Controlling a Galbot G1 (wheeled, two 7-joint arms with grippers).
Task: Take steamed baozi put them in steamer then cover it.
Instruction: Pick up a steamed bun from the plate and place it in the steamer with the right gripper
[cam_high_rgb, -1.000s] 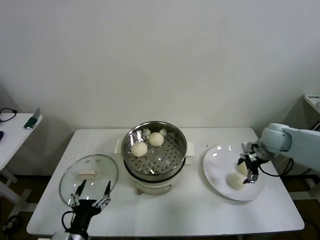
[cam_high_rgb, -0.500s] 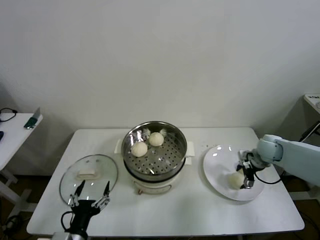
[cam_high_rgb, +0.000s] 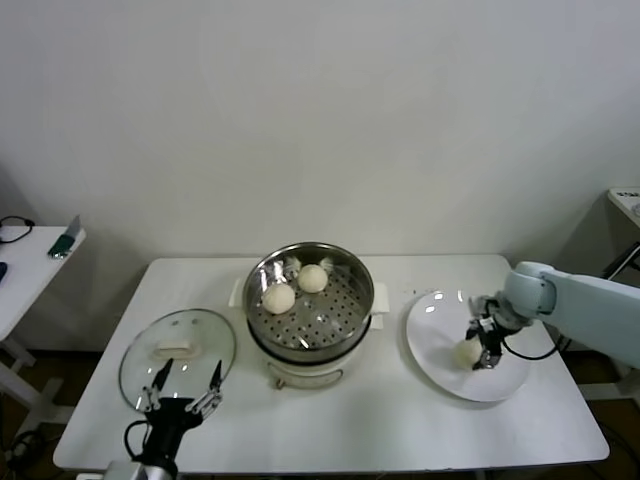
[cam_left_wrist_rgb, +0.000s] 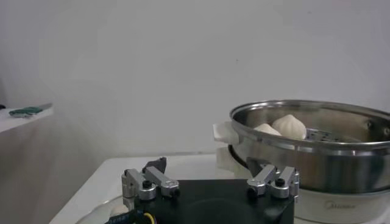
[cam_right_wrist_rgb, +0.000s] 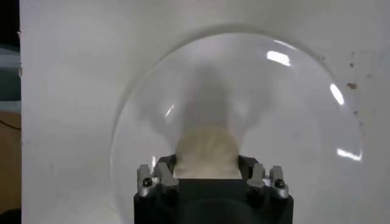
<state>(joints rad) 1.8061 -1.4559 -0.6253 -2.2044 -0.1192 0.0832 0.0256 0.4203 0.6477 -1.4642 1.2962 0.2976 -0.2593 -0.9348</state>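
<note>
1. Right claw (cam_high_rgb: 482, 346) sits low over the white plate (cam_high_rgb: 435, 350) at the right side of the counter (cam_high_rgb: 400, 420). One baozi (cam_high_rgb: 467, 351) lies between its fingers; in the right wrist view this bun (cam_right_wrist_rgb: 207, 155) fills the gap, with a finger pressed against each side. The claw is closed on the bun, which appears to rest on the plate.
2. No other bun is visible on the plate.
3. Steamer (cam_high_rgb: 310, 305) stands at the centre of the counter, uncovered, well apart from the right claw. Two baozi lie on its perforated tray toward the rear left: one (cam_high_rgb: 278, 297) nearer the left wall, one (cam_high_rgb: 313, 278) just behind and beside it. The left wrist view shows both above the steel rim (cam_left_wrist_rgb: 317, 119).
4. Cover (cam_high_rgb: 178, 352) lies flat on the counter left of the steamer, handle up.
5. Left claw (cam_high_rgb: 180, 388) hangs at the near edge of the cover, fingers spread wide, holding nothing.
</note>
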